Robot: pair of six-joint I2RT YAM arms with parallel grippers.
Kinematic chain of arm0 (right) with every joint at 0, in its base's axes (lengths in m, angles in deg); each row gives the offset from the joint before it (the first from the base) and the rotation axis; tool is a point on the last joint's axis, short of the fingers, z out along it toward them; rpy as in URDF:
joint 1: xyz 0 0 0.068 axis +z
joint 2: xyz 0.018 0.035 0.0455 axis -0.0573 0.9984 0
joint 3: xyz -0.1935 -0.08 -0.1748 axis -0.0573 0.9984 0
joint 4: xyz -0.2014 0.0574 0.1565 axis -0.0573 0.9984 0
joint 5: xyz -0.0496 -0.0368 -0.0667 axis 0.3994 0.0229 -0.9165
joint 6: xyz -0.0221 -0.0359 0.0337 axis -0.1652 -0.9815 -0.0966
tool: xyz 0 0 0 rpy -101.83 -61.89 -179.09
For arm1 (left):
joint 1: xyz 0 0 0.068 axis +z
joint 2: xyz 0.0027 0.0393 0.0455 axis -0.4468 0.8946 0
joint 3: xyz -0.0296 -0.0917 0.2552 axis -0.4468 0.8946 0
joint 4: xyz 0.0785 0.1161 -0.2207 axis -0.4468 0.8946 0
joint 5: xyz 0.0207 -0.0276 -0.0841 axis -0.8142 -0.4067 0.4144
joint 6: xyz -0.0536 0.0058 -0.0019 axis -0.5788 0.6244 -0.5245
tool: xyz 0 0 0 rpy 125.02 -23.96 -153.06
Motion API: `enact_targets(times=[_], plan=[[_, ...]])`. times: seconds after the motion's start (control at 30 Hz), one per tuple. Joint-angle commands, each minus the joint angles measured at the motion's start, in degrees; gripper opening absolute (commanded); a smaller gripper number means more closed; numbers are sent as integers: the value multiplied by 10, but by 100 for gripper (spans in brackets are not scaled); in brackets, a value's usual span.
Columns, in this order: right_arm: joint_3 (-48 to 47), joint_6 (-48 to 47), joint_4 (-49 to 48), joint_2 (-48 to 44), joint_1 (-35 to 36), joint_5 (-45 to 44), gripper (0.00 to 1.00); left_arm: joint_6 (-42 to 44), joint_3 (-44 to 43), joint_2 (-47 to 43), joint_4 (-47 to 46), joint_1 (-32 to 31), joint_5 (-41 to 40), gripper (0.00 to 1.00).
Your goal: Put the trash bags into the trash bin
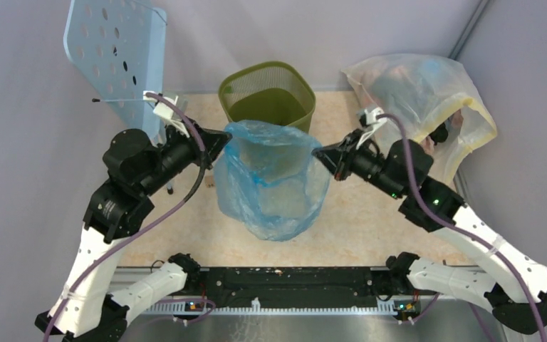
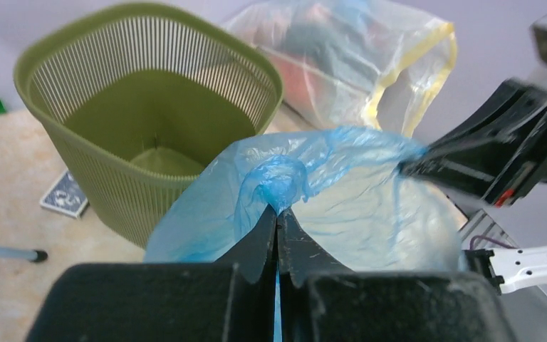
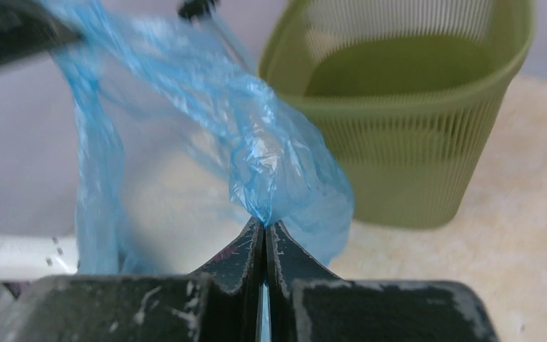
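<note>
— Trash bags (image 1: 271,182): who has hold of the blue one?
— Both arms. The left gripper (image 2: 277,214) is pinched tight on one side of its rim, and the right gripper (image 3: 264,226) is pinched tight on the opposite side.
— And outward from the fingers?
— The mouth is stretched open between them. The bag hangs over the table (image 1: 370,221), just on the near side of the trash bin (image 1: 267,92) and outside it. A yellowish stuffed bag (image 1: 420,92) sits to the bin's right.

Nothing legible anywhere: no words, brands or numbers. Small dark-blue patterned card (image 2: 65,194) lying on the worktop (image 2: 7,178) just beside the trash bin (image 2: 100,178): pattern only, too blurred for lettering.
</note>
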State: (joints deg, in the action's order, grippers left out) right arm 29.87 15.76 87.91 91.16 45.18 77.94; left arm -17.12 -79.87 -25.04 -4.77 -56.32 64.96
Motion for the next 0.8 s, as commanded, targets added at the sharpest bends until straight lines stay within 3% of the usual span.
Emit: enact_targets(times=[0.0, 0.23, 0.5, 0.77], plan=[[-158, -48, 69, 33, -3, -76, 0, 26, -46, 9, -37, 0, 11, 2], [-402, -61, 136, 135, -3, -150, 0, 21, -130, 49, -116, 0, 17, 0], [-524, -116, 67, 229, -11, -198, 0, 38, -144, 91, -256, -1, -32, 0], [-680, -157, 53, 327, -25, -230, 0, 108, -219, 184, -300, -1, -117, 0]])
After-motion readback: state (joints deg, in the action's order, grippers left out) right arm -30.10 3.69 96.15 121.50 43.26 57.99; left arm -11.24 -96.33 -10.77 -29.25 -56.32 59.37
